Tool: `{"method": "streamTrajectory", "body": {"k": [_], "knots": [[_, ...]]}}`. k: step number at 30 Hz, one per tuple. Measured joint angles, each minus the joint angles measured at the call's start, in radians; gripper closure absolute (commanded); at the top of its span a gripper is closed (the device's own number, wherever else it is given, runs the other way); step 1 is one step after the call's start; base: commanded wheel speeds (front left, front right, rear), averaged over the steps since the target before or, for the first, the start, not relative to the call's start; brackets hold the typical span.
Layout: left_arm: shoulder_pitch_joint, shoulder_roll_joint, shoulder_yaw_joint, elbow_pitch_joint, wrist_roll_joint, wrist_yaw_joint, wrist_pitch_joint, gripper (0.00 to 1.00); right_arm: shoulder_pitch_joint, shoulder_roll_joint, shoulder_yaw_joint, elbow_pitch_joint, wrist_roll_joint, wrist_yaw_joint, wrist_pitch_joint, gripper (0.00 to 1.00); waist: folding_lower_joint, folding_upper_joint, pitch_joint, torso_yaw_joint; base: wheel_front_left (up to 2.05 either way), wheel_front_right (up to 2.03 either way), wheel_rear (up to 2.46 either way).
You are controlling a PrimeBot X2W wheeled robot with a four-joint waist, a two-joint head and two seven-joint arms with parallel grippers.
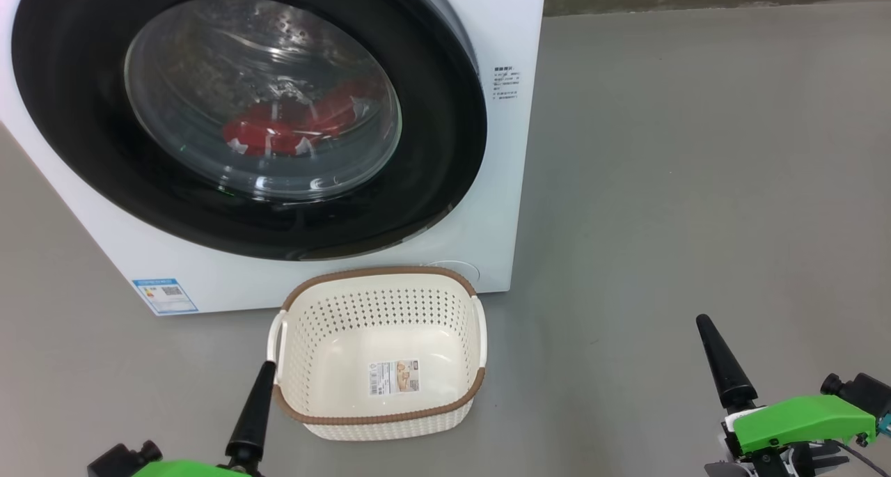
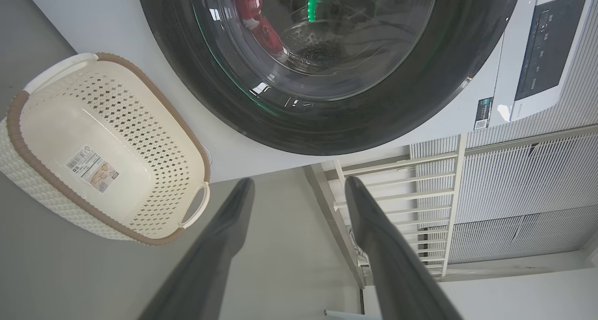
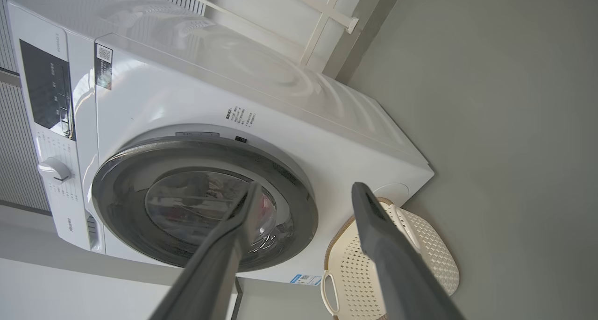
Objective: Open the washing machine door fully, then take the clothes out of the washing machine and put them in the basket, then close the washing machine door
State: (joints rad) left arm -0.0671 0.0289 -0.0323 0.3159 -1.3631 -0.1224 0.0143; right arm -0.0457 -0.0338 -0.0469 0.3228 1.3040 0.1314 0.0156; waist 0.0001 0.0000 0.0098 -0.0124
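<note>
— How are your two grippers standing?

— I am holding my left gripper with its jaws spread as wide as they go, and nothing is lying between them. My right gripper is standing just as wide, also gripping nothing.

— Where is the door from there?

— The large round washing machine door, a glossy black rim around a bulging clear glass window, is standing slightly ajar on the big white front-loading washing machine. It is lying ahead of and above both grippers, well apart from them. The soft bright red clothes are lying behind that glass, in its lower part.

— And the basket?

— The small cream-white perforated plastic basket with a brown woven-look rim is standing on the grey floor just in front of the machine, below the door, showing the paper label on its bottom. My left gripper is hovering just beside its near left corner, not touching it. My right gripper is hanging well apart, off to its right.
</note>
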Motion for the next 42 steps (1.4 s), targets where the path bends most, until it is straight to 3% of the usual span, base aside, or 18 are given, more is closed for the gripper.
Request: {"method": "streamTrajectory", "body": {"k": [20, 42], "knots": [[-0.025, 0.003, -0.005, -0.048, 0.363, 0.000, -0.057, 0.00, -0.026, 0.001, 0.026, -0.001, -0.305, 0.000, -0.060, 0.00, 0.0000, 0.0000, 0.007, -0.018, 0.00, 0.00, 0.00], [-0.063, 0.002, -0.021, -0.045, 0.657, 0.002, -0.122, 0.00, -0.079, 0.000, 0.068, 0.005, -0.559, 0.000, -0.122, 0.00, 0.0000, 0.0000, 0.016, -0.031, 0.00, 0.00, 0.00]]}}
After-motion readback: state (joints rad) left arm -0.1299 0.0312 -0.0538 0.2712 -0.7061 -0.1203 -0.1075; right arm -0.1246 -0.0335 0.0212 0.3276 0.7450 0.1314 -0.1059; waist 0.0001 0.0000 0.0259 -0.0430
